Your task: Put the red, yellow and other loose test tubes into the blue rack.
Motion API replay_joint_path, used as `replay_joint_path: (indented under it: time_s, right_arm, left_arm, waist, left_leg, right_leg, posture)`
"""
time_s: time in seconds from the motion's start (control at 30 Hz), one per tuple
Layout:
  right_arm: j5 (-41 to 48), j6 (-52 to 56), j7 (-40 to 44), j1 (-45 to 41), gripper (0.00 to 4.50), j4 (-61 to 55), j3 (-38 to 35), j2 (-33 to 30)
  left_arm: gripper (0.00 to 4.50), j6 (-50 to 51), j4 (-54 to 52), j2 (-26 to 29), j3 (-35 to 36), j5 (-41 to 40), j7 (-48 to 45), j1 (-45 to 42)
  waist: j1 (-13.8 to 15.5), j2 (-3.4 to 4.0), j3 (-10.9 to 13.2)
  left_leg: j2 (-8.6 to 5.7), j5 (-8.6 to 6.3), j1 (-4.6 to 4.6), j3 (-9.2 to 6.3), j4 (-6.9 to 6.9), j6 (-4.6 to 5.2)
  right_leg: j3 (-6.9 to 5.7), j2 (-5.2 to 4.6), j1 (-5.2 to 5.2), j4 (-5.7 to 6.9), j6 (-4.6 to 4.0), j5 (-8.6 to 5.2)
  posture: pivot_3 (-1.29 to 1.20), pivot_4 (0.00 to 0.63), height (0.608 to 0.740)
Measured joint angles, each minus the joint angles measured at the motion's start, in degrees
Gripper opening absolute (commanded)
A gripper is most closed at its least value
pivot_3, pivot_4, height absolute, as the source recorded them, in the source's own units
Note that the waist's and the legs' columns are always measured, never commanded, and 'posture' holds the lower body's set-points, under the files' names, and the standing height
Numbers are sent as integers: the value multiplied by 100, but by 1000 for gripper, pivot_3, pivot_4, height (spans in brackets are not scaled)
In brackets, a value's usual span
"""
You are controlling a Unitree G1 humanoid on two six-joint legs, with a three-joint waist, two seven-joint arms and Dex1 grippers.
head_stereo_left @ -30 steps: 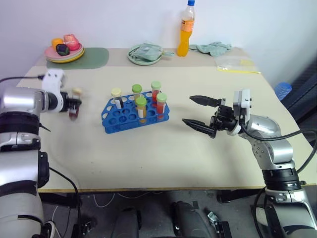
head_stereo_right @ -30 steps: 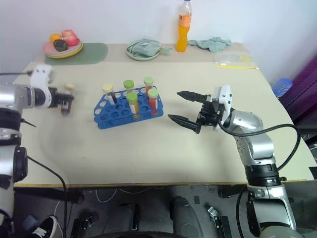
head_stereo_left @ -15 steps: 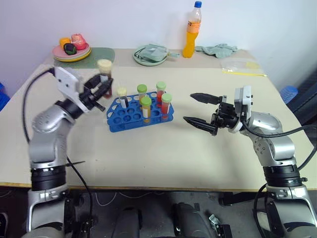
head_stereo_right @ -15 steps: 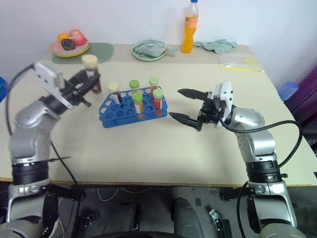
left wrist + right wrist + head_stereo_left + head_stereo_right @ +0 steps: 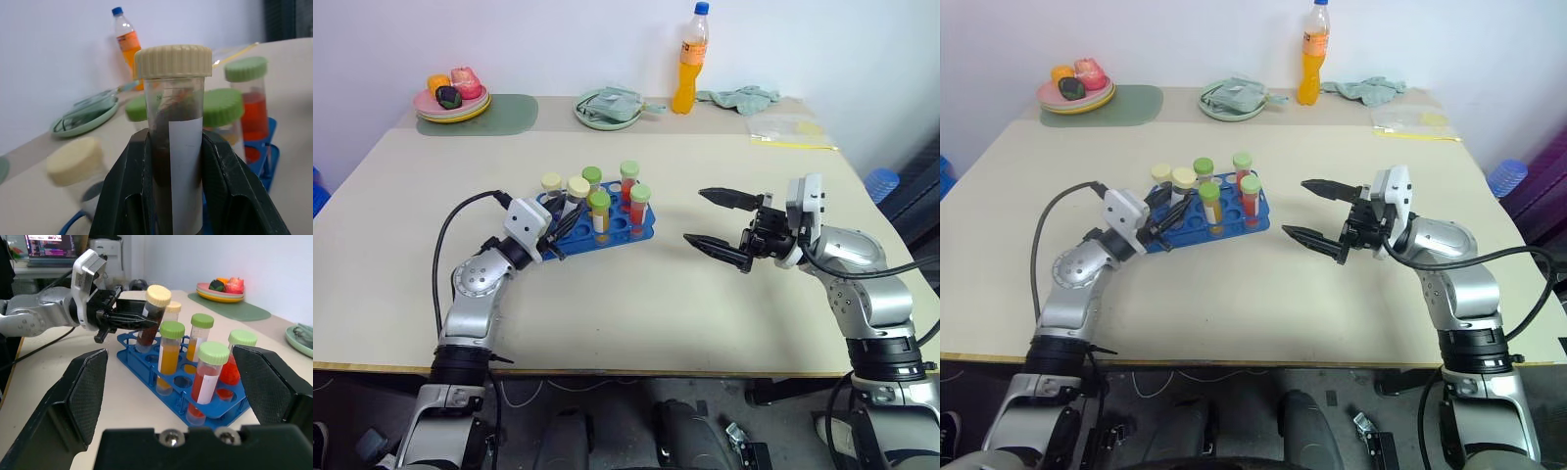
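At the far left of the tan table, well beyond the left gripper, a stack of plates holding toy fruit sits on a green mat. The left gripper reaches in low from the left, its two black fingers clamped around a dark-filled test tube with a cream cap and a white label strip. The tube tilts slightly and sits at the near left end of the blue rack, its lower end over or just inside a hole; which one cannot be told. The rack lies directly ahead of this gripper, between the two grippers, nearer the left one. Standing in it are another cream-capped tube just beyond the held one, and four green-capped tubes with orange or red contents further right. Beyond the rack, at the back of the table, sit a pale green plate with folded cloth on it, an orange drink bottle and a crumpled teal cloth, with a clear plastic bag beside them. The right gripper hovers above the table to the right of the rack, apart from it, pointing toward it with its fingers spread wide and nothing between them.
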Motion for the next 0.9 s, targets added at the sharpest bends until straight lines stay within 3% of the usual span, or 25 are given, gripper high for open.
replay_joint_path:
  time_s: [0.6,0.9]
  right_arm:
    - [-5,-22,-25,1,4500,2,-16,2]
    - [-6,-27,-25,-5,4500,3,-14,6]
  left_arm:
    - [831,-355,4,279,-21,106,356,233]
    - [831,-192,-61,-28,-108,-61,360,310]
  waist:
    - [-2,3,-2]
    - [-5,4,-3]
  left_leg:
    - [2,0,4,-2,0,1]
    - [3,0,5,-2,0,1]
  right_leg:
    - [-1,3,3,1,0,0]
    - [0,4,4,1,0,0]
  posture:
    - [0,150,740]
    - [0,150,740]
